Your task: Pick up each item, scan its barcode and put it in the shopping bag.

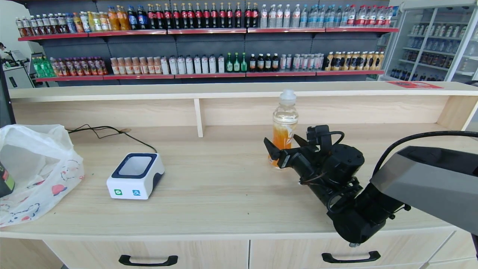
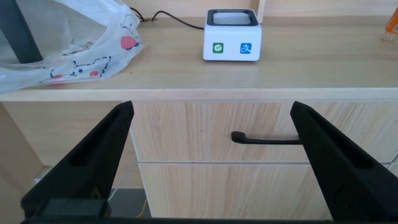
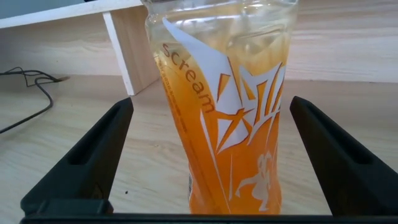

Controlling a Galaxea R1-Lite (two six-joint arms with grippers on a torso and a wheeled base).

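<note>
One bottle (image 1: 284,125) of orange drink stands upright on the counter (image 1: 224,186), between the right jaws, spread wide and not yet touching it. Closing squarely on the labelled middle should keep it from tipping; the left jaws hang apart before the drawers (image 2: 205,134).

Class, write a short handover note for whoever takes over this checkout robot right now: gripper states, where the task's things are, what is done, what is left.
Right gripper: open, with the orange drink bottle between its fingers, not gripped.
Left gripper: open and holding nothing, low in front of the drawers.
The bottle stands upright on the counter; the scanner sits left of centre and the shopping bag at the left end.
Done: gripper lined up on the bottle.
Left: close, lift, scan, bag it.
</note>
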